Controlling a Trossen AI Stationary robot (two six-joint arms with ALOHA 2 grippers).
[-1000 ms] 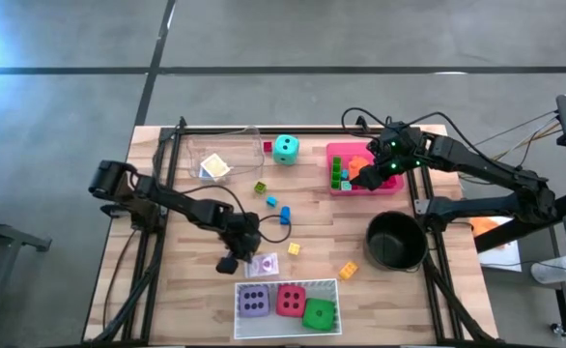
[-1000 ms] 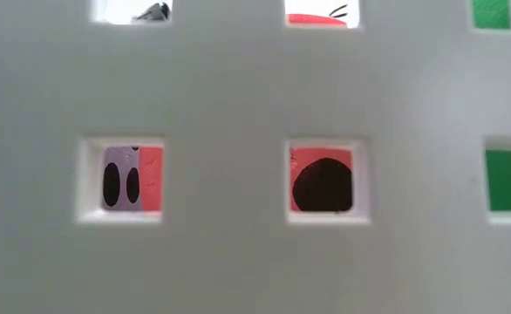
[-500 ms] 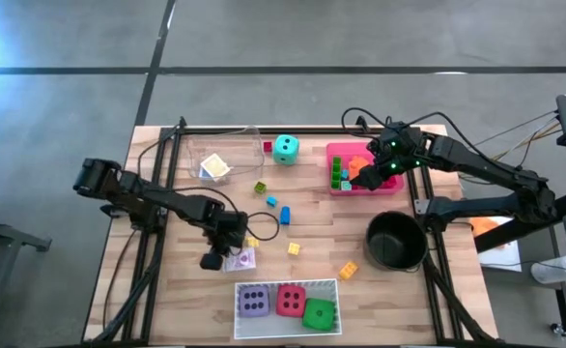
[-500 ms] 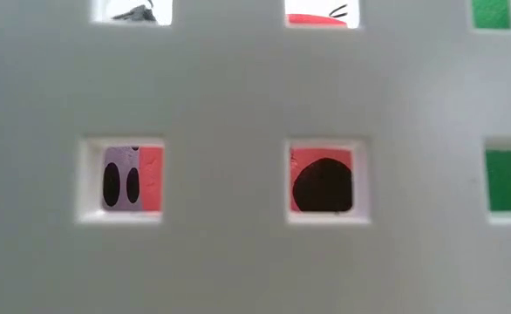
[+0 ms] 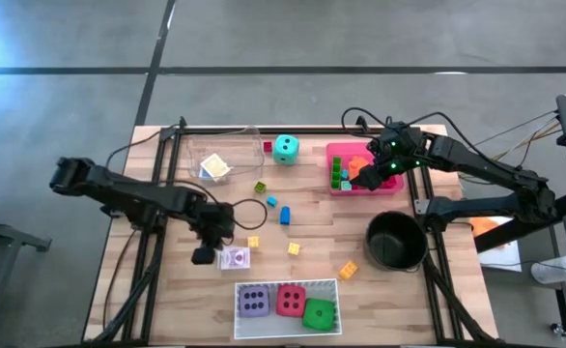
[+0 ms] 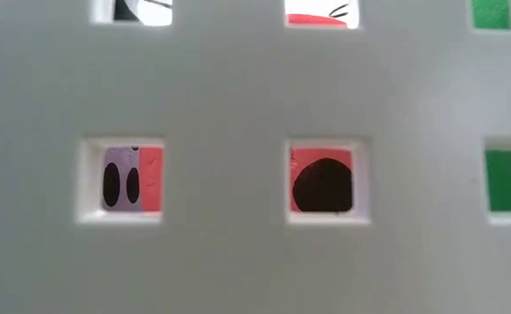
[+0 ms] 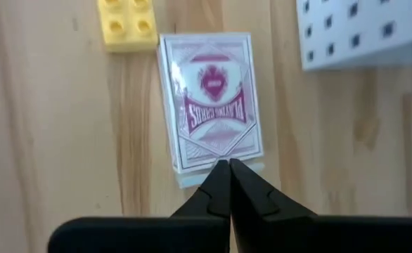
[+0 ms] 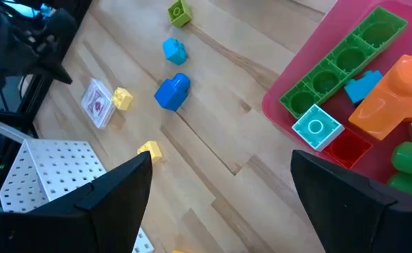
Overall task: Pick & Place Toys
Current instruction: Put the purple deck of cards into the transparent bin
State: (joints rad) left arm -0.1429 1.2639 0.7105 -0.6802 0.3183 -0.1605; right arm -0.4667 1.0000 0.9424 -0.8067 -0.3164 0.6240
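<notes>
A small red-backed playing card (image 7: 213, 98) in clear wrap lies just left of a yellow block (image 5: 253, 242), beyond the white tray (image 5: 288, 286). My left gripper (image 7: 228, 165) is shut at the card's near short edge (image 5: 217, 256). My right gripper (image 8: 220, 204) hangs open over the pink tray (image 5: 333, 153), with nothing between its fingers. A teal die (image 5: 285, 148) sits near the far edge. Purple (image 5: 254, 301), red (image 5: 290, 300) and green (image 5: 319, 313) dice sit in the white tray. My left gripper holds nothing between its two fingertips. The fingers slant down from the table's left side. The card faces up beyond the tips.
A clear tray (image 5: 198, 147) at the far left holds another card (image 5: 213, 168). A black pot (image 5: 395, 240) stands at the right. Loose blocks lie mid-table: blue (image 5: 285, 215), green (image 5: 260, 188), yellow (image 5: 348, 270). The pink tray holds several blocks. The white tray's holed wall (image 6: 238, 105) fills the low view.
My left gripper has gone toward the table's left edge and risen, staying shut. The card has moved too, from beside the white tray's far left corner to a place farther left, past the yellow block.
</notes>
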